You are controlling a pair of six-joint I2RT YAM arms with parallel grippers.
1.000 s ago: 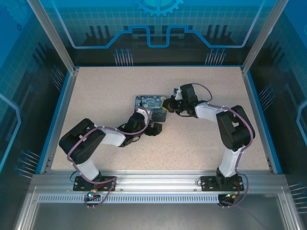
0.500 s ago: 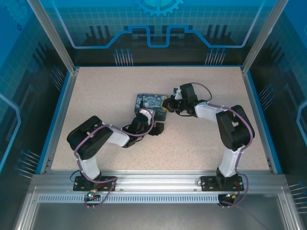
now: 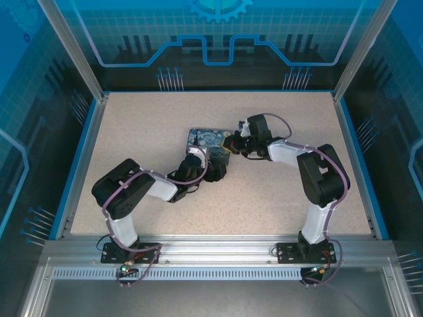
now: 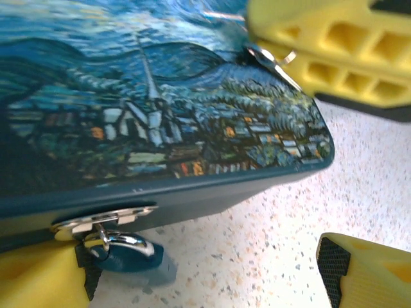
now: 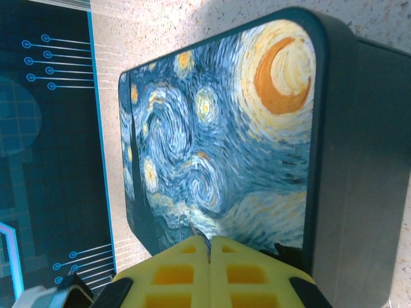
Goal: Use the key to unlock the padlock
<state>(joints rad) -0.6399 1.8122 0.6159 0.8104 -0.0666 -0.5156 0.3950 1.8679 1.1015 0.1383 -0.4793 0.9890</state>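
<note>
Where speckled beige table (image 3: pixel 277 191) meets blue walls (image 3: pixel 264 33) | left gripper (image 4: pixel 205 273) spread | right gripper (image 5: pixel 209 244) pinches key (image 4: pixel 271 58)

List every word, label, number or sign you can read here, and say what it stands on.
No readable text anywhere.
tin: painted night sky, no lettering.
padlock, key: any marks too small and blurred to read.
back panel: gear emblem, circuit lines, no words.
</note>
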